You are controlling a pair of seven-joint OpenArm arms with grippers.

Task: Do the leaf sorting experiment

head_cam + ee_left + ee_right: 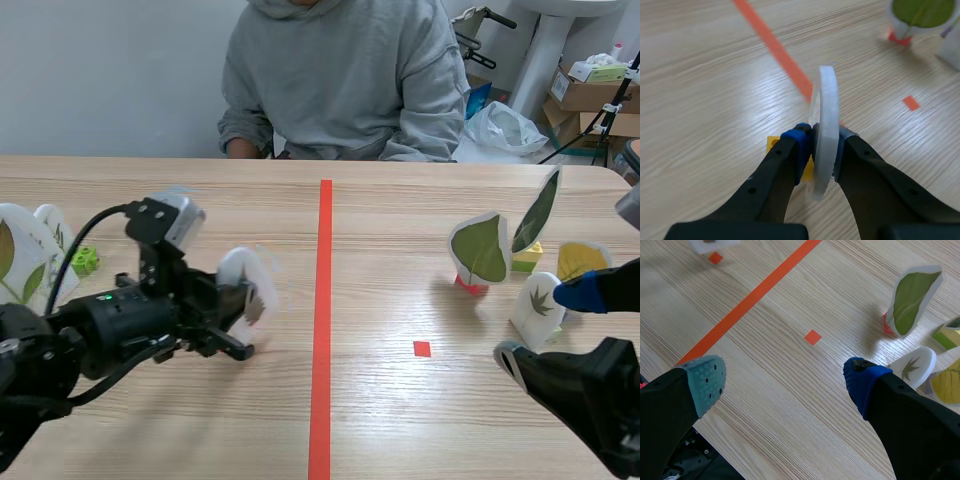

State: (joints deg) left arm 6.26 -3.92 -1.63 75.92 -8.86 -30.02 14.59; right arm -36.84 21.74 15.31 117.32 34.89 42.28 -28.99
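Partway through, by the look of it. Already standing well to the right of the red tape line [324, 300]: four leaf cards bunched close together, namely a broad green leaf [478, 248] on a red foot, a tall dark leaf [537, 210], a yellow leaf [582, 260] and a small fingered leaf [538, 305]. Far to the left of the line: at least two more cards [22, 255] beside a small green block [85, 261]. Hard to call either bunch sorted, with no sorting rule on show.

In hand now: one white card [824, 100], just left of the line. Clamped by the left gripper [822, 145], both fingers [790, 150] pressed flat against its two faces, low down and right above its yellow foot [772, 144]. Cannot tell whether touching the table [400, 420] or lifted a little off it.

Upright, long axis up and down, leaning slightly. Seen edge-on past the wrist, so thin edge aimed ahead toward the line and flat faces turned sideways to the fingers. A jagged grey-brown leaf picture on it, seen from the scene view.

Right of the line, near the four cards: the right gripper [785, 382], spread wide, holding nothing.

Left to do, as a guess: setting this card down with its group, then the same for any card not yet sorted. Beyond the line's far end, across the table: a person [345, 70] in a grey hoodie, seated.
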